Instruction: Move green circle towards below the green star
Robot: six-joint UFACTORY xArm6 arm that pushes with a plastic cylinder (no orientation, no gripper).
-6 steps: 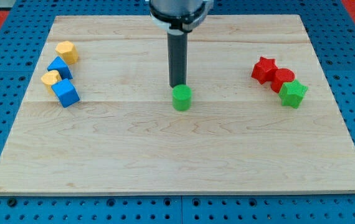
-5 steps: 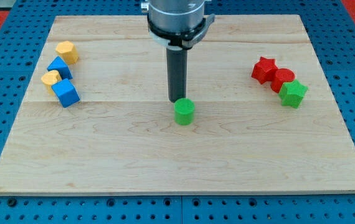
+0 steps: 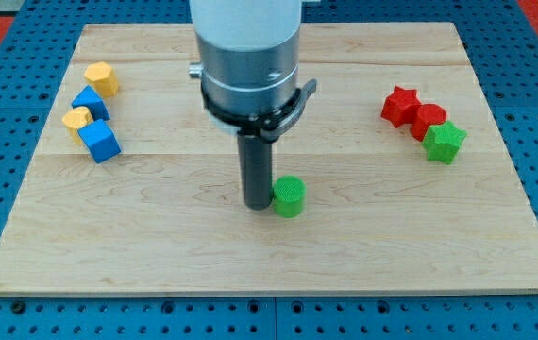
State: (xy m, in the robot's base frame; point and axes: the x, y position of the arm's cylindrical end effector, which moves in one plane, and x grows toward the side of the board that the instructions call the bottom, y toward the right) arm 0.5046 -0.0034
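The green circle (image 3: 290,195) sits on the wooden board (image 3: 156,246), a little below the board's middle. My tip (image 3: 255,205) is just to its left, touching or nearly touching its side. The green star (image 3: 444,142) lies at the view's right, well apart from the circle, up and to the right of it.
A red star (image 3: 400,105) and a red round block (image 3: 428,120) sit up-left of the green star, touching in a row. At the view's left stand two yellow blocks (image 3: 101,77) (image 3: 76,118) and two blue blocks (image 3: 90,101) (image 3: 99,141).
My tip moved down the view and slightly left, from above the green circle to its left side. The circle slid down and a little right.
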